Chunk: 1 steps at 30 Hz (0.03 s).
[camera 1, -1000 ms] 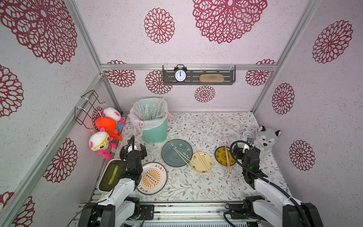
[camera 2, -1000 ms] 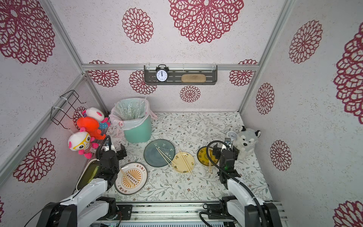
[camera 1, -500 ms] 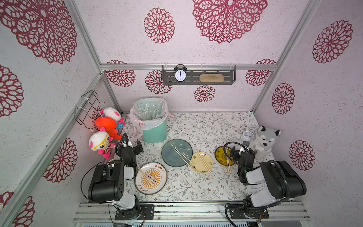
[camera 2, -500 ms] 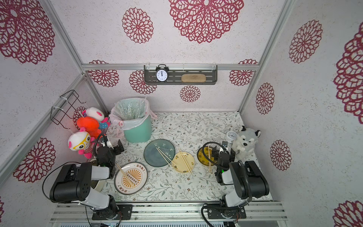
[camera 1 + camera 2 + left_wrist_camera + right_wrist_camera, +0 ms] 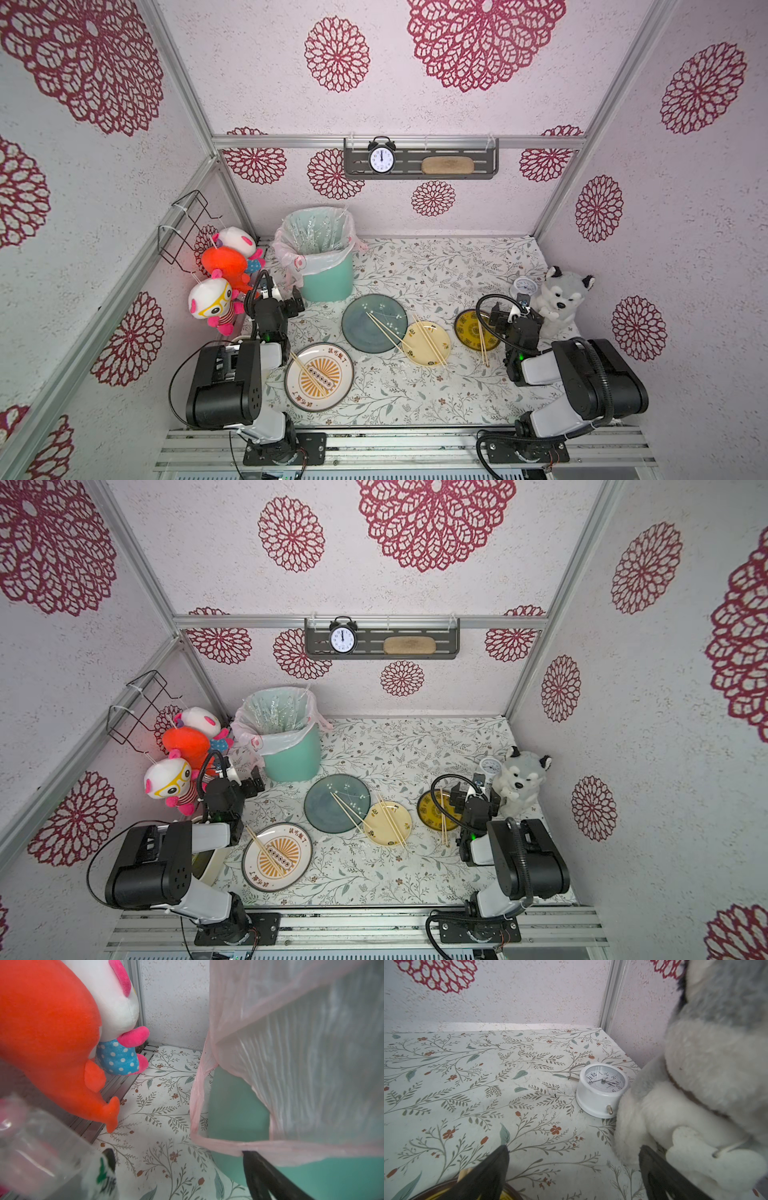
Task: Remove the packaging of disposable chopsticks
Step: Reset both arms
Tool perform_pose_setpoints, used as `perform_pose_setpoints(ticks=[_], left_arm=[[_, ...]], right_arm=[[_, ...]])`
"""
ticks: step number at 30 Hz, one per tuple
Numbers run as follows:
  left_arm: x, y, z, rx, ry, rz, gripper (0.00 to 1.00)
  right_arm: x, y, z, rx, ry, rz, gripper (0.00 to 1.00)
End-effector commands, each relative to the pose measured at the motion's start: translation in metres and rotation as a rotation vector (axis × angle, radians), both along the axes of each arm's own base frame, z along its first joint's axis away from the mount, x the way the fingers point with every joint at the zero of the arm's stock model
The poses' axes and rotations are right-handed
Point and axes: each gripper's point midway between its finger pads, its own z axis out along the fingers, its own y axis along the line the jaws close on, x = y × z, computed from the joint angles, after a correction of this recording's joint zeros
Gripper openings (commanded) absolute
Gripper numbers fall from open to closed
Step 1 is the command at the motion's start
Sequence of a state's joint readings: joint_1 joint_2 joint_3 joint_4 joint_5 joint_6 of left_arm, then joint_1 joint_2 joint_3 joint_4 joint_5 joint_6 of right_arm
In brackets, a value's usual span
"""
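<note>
Bare disposable chopsticks lie on each plate: a white-and-orange one (image 5: 319, 376), a blue-grey one (image 5: 374, 322), a cream one (image 5: 426, 343) and a yellow one (image 5: 476, 330). Clear packaging sleeves (image 5: 316, 235) stand in the lined green bin (image 5: 328, 274). My left gripper (image 5: 286, 303) (image 5: 180, 1167) is open beside the bin's wall, nothing between its fingers. A blurred clear sleeve with a white label (image 5: 52, 1157) covers one finger; I cannot tell whether it clings there. My right gripper (image 5: 513, 311) (image 5: 574, 1167) is open and empty over the yellow plate's far edge, next to the husky toy.
Plush toys (image 5: 224, 266) hang by the left wall close to the left gripper. A husky toy (image 5: 561, 297) and a small white clock (image 5: 602, 1088) stand at the right. The bin's pink liner (image 5: 280, 1053) hangs loose over its side.
Both arms have moved, uncovering the left edge of the white-and-orange plate. The grippers stay open and have shifted.
</note>
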<state>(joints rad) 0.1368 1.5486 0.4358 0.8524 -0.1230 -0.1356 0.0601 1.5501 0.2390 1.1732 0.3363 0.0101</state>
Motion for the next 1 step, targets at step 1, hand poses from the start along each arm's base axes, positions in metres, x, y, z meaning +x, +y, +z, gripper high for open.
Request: perform_pose_setpoints(ticks=[1], left_arm=[[-0.001,0.0002,-0.002,0.0,0.004,-0.005,0.98]], right_arm=[[0.0062,0.0003,0.0156,0.031,-0.059,0.014,0.99]])
